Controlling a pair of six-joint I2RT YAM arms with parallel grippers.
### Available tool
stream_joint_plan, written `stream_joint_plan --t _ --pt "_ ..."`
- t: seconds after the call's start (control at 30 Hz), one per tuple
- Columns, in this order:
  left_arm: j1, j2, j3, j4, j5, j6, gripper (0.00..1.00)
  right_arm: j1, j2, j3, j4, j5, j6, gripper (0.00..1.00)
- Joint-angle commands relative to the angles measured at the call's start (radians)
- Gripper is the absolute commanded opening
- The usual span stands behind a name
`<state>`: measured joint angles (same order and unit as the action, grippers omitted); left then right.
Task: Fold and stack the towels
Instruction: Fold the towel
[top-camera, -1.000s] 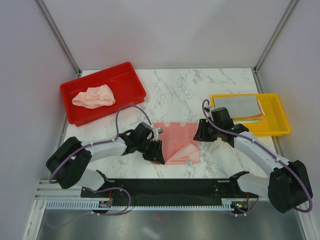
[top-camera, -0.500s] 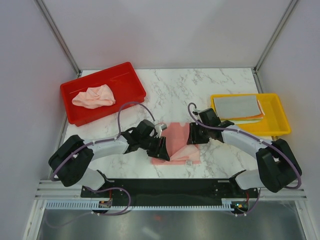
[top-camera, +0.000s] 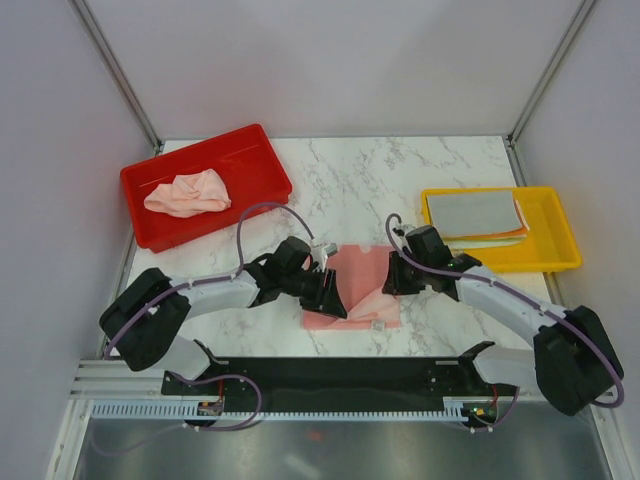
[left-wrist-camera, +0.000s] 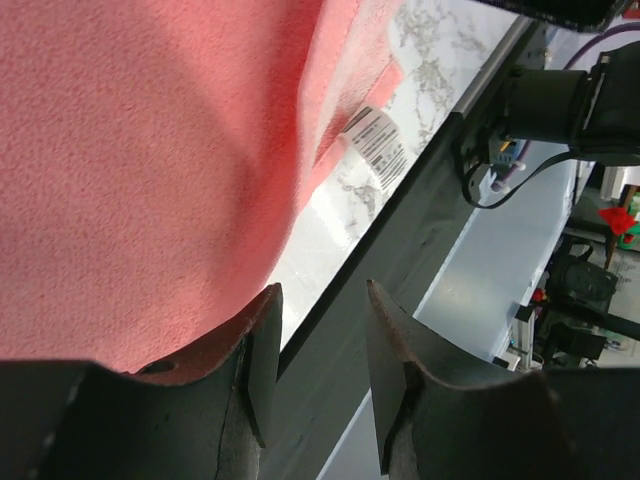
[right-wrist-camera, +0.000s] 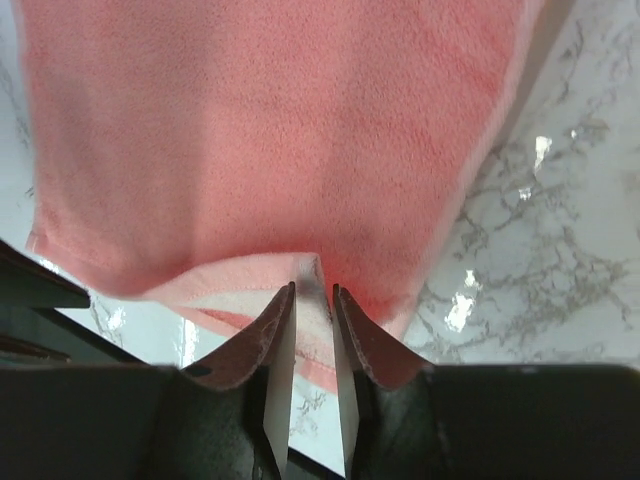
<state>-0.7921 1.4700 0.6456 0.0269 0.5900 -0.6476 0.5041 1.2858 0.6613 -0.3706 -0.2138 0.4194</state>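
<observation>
A pink towel (top-camera: 360, 285) lies partly folded on the marble table between my two grippers. My left gripper (top-camera: 333, 300) is at its left side; in the left wrist view the jaws (left-wrist-camera: 320, 290) stand open with nothing between them, and the towel (left-wrist-camera: 150, 150) rests against the outer side of one finger. A white label (left-wrist-camera: 375, 150) hangs from the towel's edge. My right gripper (top-camera: 390, 277) is at the towel's right side; in the right wrist view it (right-wrist-camera: 312, 290) is shut on a lifted corner of the towel (right-wrist-camera: 270, 130).
A red tray (top-camera: 255, 150) at the back left holds a crumpled peach-pink towel (top-camera: 187, 193). A yellow tray (top-camera: 560, 235) at the right holds a folded stack with a grey towel (top-camera: 478, 212) on top. A black rail (top-camera: 340, 375) runs along the near table edge.
My left gripper has moved right, over the towel's left part. My right gripper swung left onto the towel, then eased back right with a corner in it. The towel has hardly changed.
</observation>
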Motion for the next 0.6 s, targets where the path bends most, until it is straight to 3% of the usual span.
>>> stream_joint_plan --t 0.0,0.27,0.37,0.47,0.57 --pt "-0.012 0.018 0.028 0.122 0.051 -0.063 0.46 0.007 -0.140 -0.066 -0.017 0.019 0.048 0.28" --pt "-0.032 0.148 0.107 0.215 0.031 -0.110 0.46 0.007 -0.347 -0.181 -0.057 0.083 0.237 0.21" --pt "-0.077 0.225 0.173 0.226 0.034 -0.127 0.45 0.005 -0.425 -0.160 -0.096 0.125 0.286 0.26" --pt "-0.137 0.274 0.222 0.251 0.033 -0.152 0.45 0.005 -0.476 -0.114 -0.132 0.175 0.315 0.40" --pt "-0.183 0.314 0.241 0.281 0.040 -0.187 0.43 0.005 -0.485 -0.074 -0.149 0.244 0.325 0.43"
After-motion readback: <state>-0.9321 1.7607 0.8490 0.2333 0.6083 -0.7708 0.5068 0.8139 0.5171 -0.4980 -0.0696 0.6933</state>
